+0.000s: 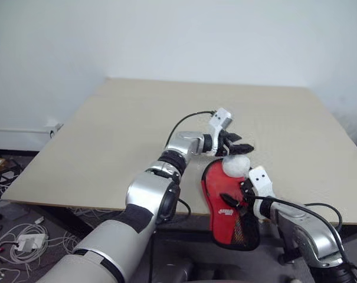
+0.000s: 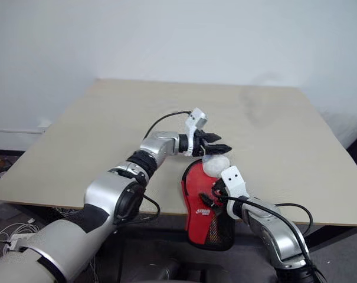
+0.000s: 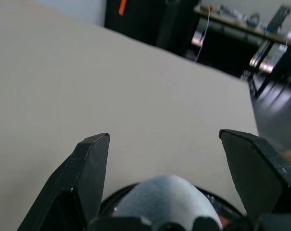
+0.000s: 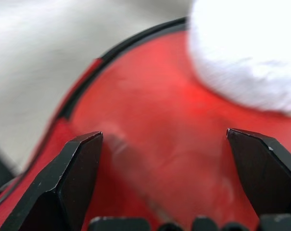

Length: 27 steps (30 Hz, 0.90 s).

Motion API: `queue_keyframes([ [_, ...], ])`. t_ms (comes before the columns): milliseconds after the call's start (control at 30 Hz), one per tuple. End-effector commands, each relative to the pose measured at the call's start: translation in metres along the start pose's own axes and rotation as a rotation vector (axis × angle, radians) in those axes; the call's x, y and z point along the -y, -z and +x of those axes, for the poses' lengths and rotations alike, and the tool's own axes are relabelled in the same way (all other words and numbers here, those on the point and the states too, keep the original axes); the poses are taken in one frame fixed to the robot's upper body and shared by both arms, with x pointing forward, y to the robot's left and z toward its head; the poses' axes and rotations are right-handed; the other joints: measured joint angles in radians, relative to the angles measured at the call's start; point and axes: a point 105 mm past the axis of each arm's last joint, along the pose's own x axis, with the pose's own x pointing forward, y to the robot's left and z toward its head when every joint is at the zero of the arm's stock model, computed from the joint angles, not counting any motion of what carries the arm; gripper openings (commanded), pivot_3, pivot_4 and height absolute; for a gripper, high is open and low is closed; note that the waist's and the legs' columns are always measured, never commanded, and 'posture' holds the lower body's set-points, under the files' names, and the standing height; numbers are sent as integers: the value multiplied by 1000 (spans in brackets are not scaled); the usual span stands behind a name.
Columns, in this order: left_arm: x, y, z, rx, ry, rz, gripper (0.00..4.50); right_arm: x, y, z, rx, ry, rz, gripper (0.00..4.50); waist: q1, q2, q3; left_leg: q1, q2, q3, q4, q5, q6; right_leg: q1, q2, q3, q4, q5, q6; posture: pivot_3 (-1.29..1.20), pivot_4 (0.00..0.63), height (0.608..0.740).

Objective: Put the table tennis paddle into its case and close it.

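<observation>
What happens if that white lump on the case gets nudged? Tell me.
The white lump looks soft and fuzzy, so it probably squashes rather than resists. Rounded and loose on the red case by the table edge, it may roll off. It seems light.

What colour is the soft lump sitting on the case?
Grey-white soft lump, resting on the red case; clearest in the left eye view.

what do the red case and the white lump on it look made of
The case: seemingly soft fabric, smooth red outside, black edging, black mesh pocket at its near end. The white lump: fuzzy, matte, likely plush or foam; the look leaves it open.
</observation>
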Motion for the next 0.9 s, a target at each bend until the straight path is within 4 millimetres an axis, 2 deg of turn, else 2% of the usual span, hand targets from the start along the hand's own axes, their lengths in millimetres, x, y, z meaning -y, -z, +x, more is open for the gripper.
queue_keyframes([
  [33, -2, -44, -12, 100, 4, 53, 3853, 10, -25, -14, 102, 29, -33, 4500, 1, 0, 0, 0, 0, 0, 0, 0, 0, 0, 0, 0, 0, 0, 0, 0, 0, 740],
  [133, -7, -45, -30, 83, 40, 66, 3853, 22, -35, -24, 150, 68, -25, 4500, 1, 0, 0, 0, 0, 0, 0, 0, 0, 0, 0, 0, 0, 0, 0, 0, 0, 740],
  [300, -3, -32, -66, -13, 212, 117, 3853, 40, -53, -39, 230, 135, -12, 4500, 0, 0, 0, 0, 0, 0, 0, 0, 0, 0, 0, 0, 0, 0, 0, 0, 0, 740],
  [400, 1, -21, -85, -73, 292, 113, 3853, 51, -56, -40, 238, 180, -1, 4500, 0, 1, 0, 0, 0, 0, 0, 0, 0, 0, 0, 0, 0, 0, 0, 0, 0, 740],
  [467, 8, -5, -93, -136, 358, 126, 3853, 56, -57, -36, 233, 195, 7, 4500, 0, 1, 0, 0, 0, 0, -1, 0, -1, 0, 0, 1, 0, 0, 0, 0, 0, 740],
  [567, 23, 23, -93, -213, 423, 148, 3853, 56, -58, -28, 217, 184, 12, 4500, 2, 1, 0, 0, 0, 1, -1, 1, -2, 0, 0, 2, 0, 0, -1, 0, 0, 740],
  [633, 30, 30, -89, -215, 435, 128, 3853, 55, -58, -24, 207, 172, 9, 4500, 3, 1, 0, 0, 0, 1, -1, 3, -5, 0, 0, 2, 0, 0, -1, 0, 0, 740],
  [767, 51, 52, -67, -227, 462, 79, 3853, 51, -62, -8, 175, 132, 17, 4500, 3, 1, 0, 0, -1, 1, 0, 0, 0, 0, 0, 2, 0, 0, -1, 0, 0, 740],
  [900, 47, 62, -41, -211, 339, 51, 3853, 51, -65, 0, 170, 125, 26, 4500, 1, 1, 0, 0, 0, 1, 0, 1, -1, 0, 0, 2, 0, 0, -1, 0, 0, 740],
])
